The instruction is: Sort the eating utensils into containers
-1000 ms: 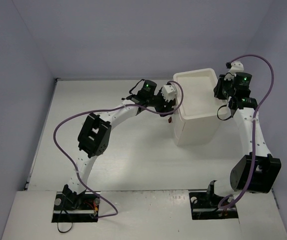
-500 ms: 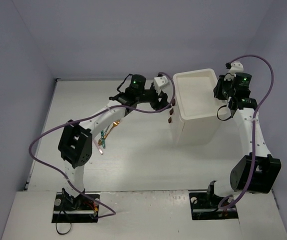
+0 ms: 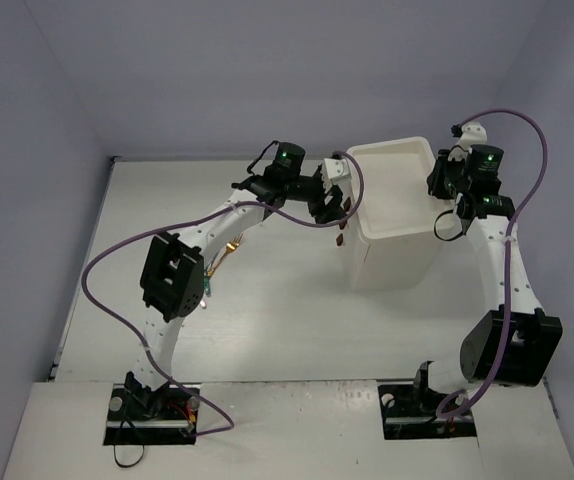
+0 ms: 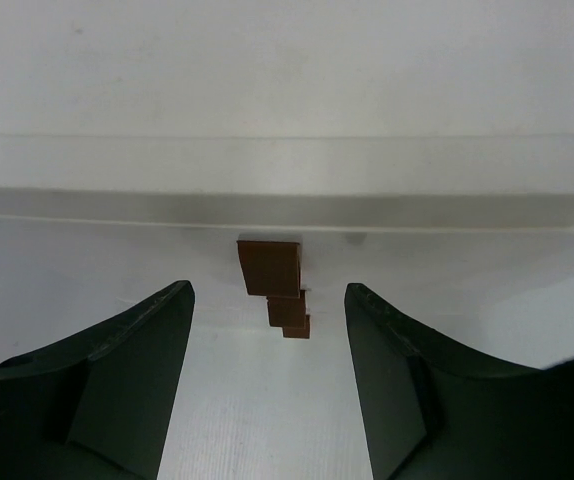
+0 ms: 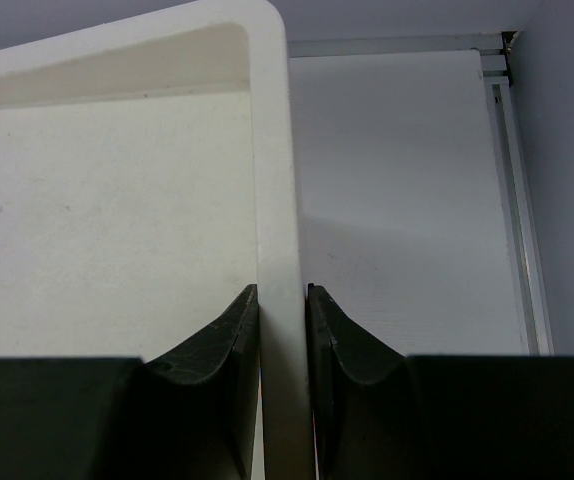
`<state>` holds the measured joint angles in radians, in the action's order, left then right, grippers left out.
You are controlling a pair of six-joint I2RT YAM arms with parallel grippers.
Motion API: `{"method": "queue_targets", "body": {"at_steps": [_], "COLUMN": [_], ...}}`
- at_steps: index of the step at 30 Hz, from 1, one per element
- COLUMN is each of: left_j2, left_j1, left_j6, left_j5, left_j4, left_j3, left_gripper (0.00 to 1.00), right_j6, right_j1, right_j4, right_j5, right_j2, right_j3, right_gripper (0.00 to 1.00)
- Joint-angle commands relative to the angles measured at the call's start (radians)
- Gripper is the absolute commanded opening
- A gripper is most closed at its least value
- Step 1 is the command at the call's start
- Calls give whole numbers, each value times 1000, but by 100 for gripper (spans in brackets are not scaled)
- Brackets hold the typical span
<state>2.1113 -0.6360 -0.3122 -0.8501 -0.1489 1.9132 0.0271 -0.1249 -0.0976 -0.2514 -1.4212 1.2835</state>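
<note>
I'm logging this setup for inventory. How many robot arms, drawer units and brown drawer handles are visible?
Robot arms: 2, the left arm and the right arm
Drawer unit: 1
Brown handles: 3, stacked in the left wrist view
Total: 6

Top view looks down from behind over the table [image 3: 267, 320]; wrist views sit close to the drawer unit [image 3: 397, 255]; left faces its handles [image 4: 272, 270], right its rim [image 5: 275, 200].

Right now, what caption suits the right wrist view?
Right gripper pinching the rim of the white drawer unit, bare table beyond.
</note>
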Motion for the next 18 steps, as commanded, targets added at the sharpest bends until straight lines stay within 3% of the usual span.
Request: {"method": "queue_targets", "body": {"at_steps": [1,6,18], "left_j2": [-30,-13,32], "left_j1": [15,15,-8], "left_j6": [-110,-92,9], "left_j5": [-75,-93,-95], "left_j4": [-34,-23,62], "left_j3": [82,105,128], "left_gripper": [59,57,41], "right_j6": [-50,-46,-47], "right_j1": [33,39,44], "right_j4": [-82,-82,-82], "right_j5": [-114,-115,-114], "right_j2": [-21,-22,-21], "right_j3": [-16,-16,-14], "right_gripper": [0,0,0]}}
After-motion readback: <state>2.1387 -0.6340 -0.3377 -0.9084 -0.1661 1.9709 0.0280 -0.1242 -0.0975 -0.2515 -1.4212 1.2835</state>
